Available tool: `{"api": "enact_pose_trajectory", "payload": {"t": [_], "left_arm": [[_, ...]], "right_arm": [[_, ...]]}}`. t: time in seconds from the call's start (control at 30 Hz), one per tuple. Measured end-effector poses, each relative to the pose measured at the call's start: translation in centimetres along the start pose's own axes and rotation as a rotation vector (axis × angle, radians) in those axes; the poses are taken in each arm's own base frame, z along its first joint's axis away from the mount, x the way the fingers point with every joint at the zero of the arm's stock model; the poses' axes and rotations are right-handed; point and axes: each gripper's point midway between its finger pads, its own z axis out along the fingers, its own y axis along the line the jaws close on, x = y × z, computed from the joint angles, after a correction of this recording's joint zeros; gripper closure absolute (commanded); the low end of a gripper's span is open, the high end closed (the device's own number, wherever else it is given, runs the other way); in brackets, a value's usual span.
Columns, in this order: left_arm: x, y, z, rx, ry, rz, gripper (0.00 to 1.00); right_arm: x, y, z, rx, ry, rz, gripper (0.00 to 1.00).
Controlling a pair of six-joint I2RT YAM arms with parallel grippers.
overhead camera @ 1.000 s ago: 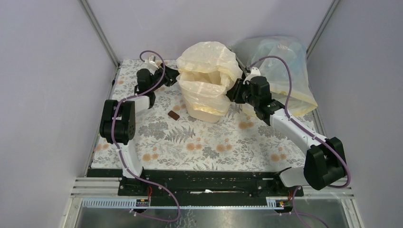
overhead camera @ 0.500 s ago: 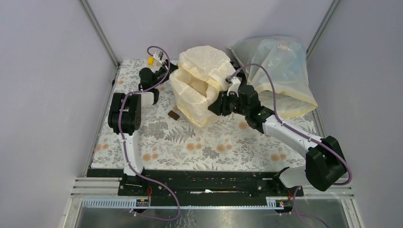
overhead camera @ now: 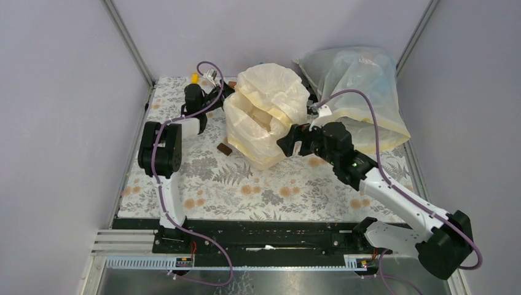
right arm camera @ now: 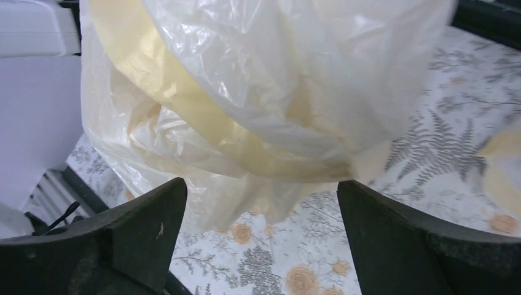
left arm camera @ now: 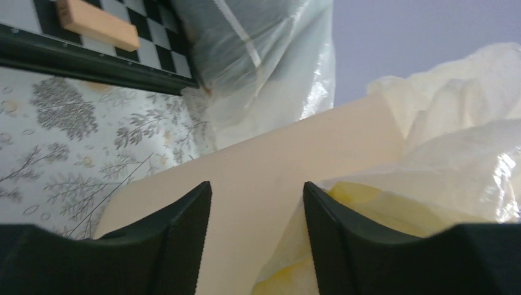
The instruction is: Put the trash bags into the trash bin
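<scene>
The trash bin [left arm camera: 276, 166] leans at the back middle of the table, nearly all of it wrapped in the crinkly cream-yellow trash bag [overhead camera: 270, 104]. My left gripper [overhead camera: 219, 96] is at the bin's back-left side. In the left wrist view its open jaws frame the bin's smooth beige wall, and the bag's edge [left arm camera: 344, 203] lies by the right fingertip. My right gripper [overhead camera: 289, 142] is open wide at the bin's front-right. The bag [right arm camera: 258, 92] hangs just ahead of its fingers, and the bag's lower folds and tablecloth show between them.
A big whitish-clear bulging sack [overhead camera: 362, 86] fills the back right corner, close to the right of the bin. A small brown block [overhead camera: 225, 149] lies on the floral cloth left of the bin. A checkered board with a wooden block [left arm camera: 98, 24] is behind. Metal posts and walls close both sides.
Both grippers have opened and let go of the bag. The bin and bag tipped and shifted left; the right arm stretched forward with its elbow swung toward the near right.
</scene>
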Motion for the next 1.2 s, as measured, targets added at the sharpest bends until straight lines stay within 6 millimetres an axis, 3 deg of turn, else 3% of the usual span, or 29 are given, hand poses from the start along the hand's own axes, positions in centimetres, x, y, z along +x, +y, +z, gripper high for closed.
{"api": "enact_pose_trajectory", "payload": {"t": [0.1, 0.23, 0.27, 0.37, 0.67, 0.8, 0.9, 0.97, 1.07, 1.2], "left_arm": [[-0.6, 0.3, -0.5, -0.075, -0.029, 0.013, 0.3], [-2.5, -0.2, -2.5, -0.167, -0.121, 0.039, 0.25], [-4.0, -0.9, -4.5, -0.241, -0.198, 0.07, 0.2], [-5.0, -1.5, -5.5, -0.284, -0.244, 0.101, 0.14], [-5.0, -5.4, -9.6, -0.43, -0.407, 0.17, 0.1], [-4.2, -8.0, -12.3, -0.466, -0.499, 0.202, 0.09], [-4.0, -10.4, -13.6, -0.463, -0.549, 0.231, 0.09], [-3.9, -11.9, -14.2, -0.452, -0.576, 0.25, 0.09], [-3.1, -13.2, -14.8, -0.435, -0.592, 0.261, 0.09], [-1.4, -12.9, -14.6, -0.433, -0.556, 0.231, 0.11]], "right_arm": [[-0.8, -0.8, -1.6, 0.057, -0.031, -0.028, 0.0], [-1.8, -2.1, -3.4, 0.142, -0.04, -0.085, 0.0], [-3.5, -2.3, -4.4, 0.184, -0.063, -0.129, 0.0], [-4.7, -2.4, -5.1, 0.209, -0.074, -0.165, 0.0], [-14.0, 1.2, -6.7, 0.195, -0.212, -0.261, 0.01], [-17.0, 2.4, -5.7, 0.195, -0.225, -0.283, 0.06], [-18.3, 2.2, -4.0, 0.228, -0.212, -0.301, 0.24], [-18.6, 1.8, -2.6, 0.258, -0.189, -0.311, 0.3], [-18.7, 0.9, -0.5, 0.287, -0.148, -0.315, 0.3], [-18.6, -1.1, 2.0, 0.327, -0.092, -0.302, 0.27]]}}
